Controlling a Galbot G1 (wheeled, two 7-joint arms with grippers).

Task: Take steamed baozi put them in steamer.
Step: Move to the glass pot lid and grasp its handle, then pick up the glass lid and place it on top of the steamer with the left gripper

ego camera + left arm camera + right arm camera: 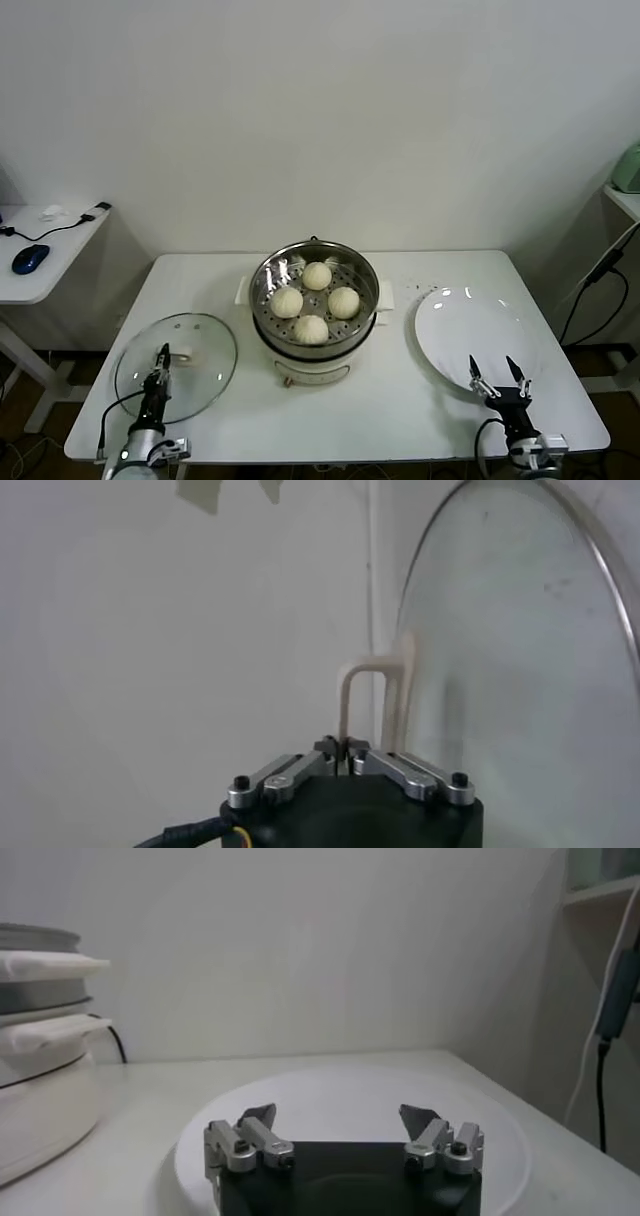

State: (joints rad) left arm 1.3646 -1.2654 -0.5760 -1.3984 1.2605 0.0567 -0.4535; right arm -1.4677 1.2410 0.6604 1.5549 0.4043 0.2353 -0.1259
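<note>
Although all four steamed baozi point(315, 302) already sat inside the steamer point(314, 292) at the centre of the head view, two things lay outside it: the glass lid point(176, 366) at lower left and the white plate point(478, 330) at lower right, which held no buns. We judged that loading was finished and that covering the pot was the likely next step. That move turned on our left gripper point(160, 372), which stood over the lid with its jaws pressed together on the lid's white handle point(380, 695); the left wrist view showed the fingertips meeting on one leg of the looped handle. From that grip the steamer lay toward the right and slightly upward in the head view, with bare table point(420, 400) between lid rim and pot base. Our right gripper point(497, 378) hovered at the plate's near edge, jaws spread wide and holding nothing. Being nearer the lid, the left arm seemed to us the one placed to carry it across.
</note>
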